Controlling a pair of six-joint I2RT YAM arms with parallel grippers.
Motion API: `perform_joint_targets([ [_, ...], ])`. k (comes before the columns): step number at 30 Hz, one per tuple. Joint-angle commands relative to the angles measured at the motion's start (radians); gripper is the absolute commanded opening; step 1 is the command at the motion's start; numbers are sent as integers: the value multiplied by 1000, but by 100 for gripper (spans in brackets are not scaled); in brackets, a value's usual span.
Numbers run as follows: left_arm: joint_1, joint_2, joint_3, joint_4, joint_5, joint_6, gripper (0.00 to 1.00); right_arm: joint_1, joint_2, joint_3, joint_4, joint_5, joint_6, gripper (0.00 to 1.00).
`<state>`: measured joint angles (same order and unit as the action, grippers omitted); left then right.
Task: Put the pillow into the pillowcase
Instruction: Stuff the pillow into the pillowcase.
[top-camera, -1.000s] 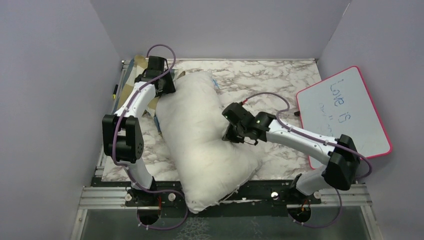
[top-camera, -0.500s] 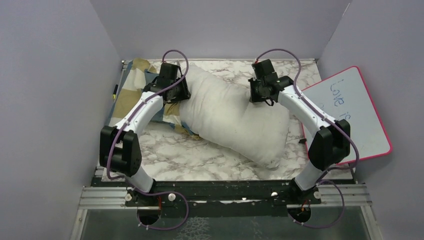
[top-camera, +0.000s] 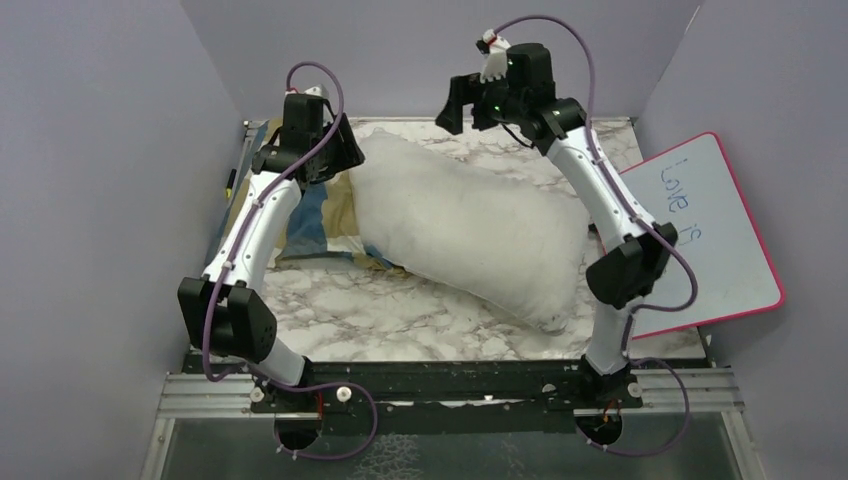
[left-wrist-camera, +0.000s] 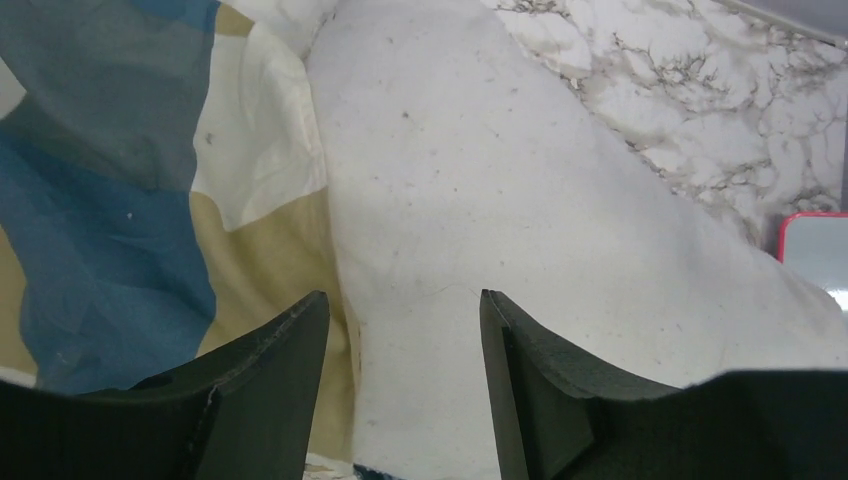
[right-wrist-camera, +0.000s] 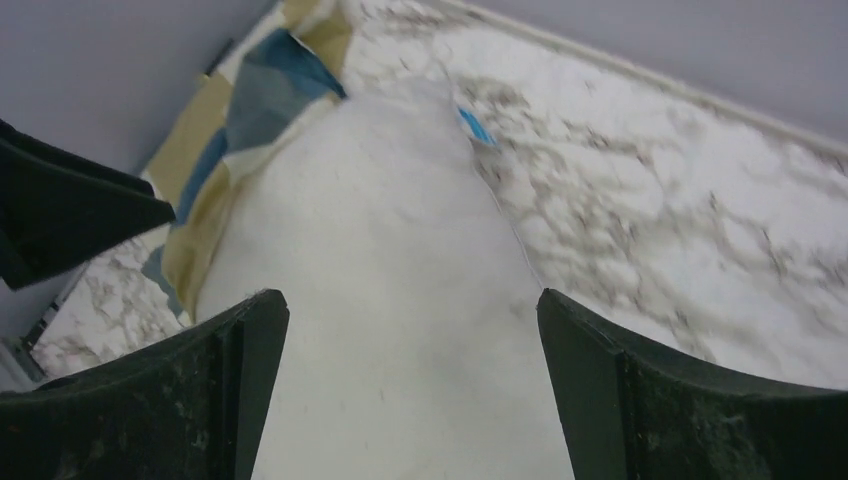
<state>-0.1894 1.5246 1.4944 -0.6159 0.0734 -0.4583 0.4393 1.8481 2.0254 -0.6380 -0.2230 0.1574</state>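
Across the marbled table (top-camera: 400, 310), boxed by plain lavender-grey walls (top-camera: 100, 150) on three sides, the pillow (top-camera: 470, 235) lies diagonally, far-left corner to near-right, taking most of the middle. Pink-rimmed whiteboard (top-camera: 715, 230) with blue handwriting sits off the right edge; my right arm's elbow crosses in front of it. Pillowcase (top-camera: 315, 220), blue, tan and cream blocks, lies rumpled at far left, the pillow's left end resting over it; cannot tell if any corner is inside the mouth. My left gripper (left-wrist-camera: 402, 300) hangs over that seam of pillow and case, fingers parted, nothing pinched. My right gripper (right-wrist-camera: 408, 300) is high above the pillow's far end, fingers spread wide, holding nothing. Small blue tag (right-wrist-camera: 475, 127) at the pillow's far corner. Small dark stick (top-camera: 230, 182) along the left table edge, too small to name.
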Motion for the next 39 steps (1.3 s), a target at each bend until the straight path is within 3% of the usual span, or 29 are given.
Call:
perform_joint_targets([
  [1, 15, 57, 136, -77, -94, 21, 61, 6, 278, 251, 88, -304, -2, 100],
  [4, 18, 113, 184, -101, -55, -15, 61, 6, 429, 398, 119, -388, 75, 99],
  [8, 18, 199, 191, -131, -29, -31, 61, 12, 505, 333, 272, -539, 137, 98],
  [12, 18, 256, 193, -195, 13, -32, 59, 45, 581, 353, 127, -575, 42, 91],
  [13, 18, 265, 188, -213, 28, -29, 50, 54, 587, 342, 88, -607, 18, 84],
  [14, 18, 268, 182, -235, 41, -28, 31, 62, 572, 302, 77, -627, 8, 73],
  [16, 16, 261, 178, -299, 36, -30, 6, 70, 502, 193, 66, -634, -14, 44],
  [17, 16, 247, 170, -330, 25, -33, 0, 71, 472, 159, 48, -633, -33, 32],
  [19, 16, 209, 141, -378, 4, -42, 0, 70, 422, 142, -25, -566, -83, 6],
  [20, 13, 185, 111, -393, -9, -56, 0, 69, 400, 145, -64, -518, -104, 1],
  [23, -4, 113, -14, -398, -28, -113, 0, 52, 339, 139, -147, -390, -124, 0],
  [29, -19, 4, -167, -395, -65, -180, 0, 40, 323, 161, -325, -360, -123, 0],
  [32, -27, -7, -196, -393, -16, -210, 0, 41, 304, 147, -372, -332, -100, 0],
  [35, -41, -16, -250, -383, 19, -238, 0, 43, 256, 95, -357, -285, -99, 0],
  [39, -41, -48, -310, -376, 48, -261, 0, 51, 142, -92, -224, -281, -114, 0],
])
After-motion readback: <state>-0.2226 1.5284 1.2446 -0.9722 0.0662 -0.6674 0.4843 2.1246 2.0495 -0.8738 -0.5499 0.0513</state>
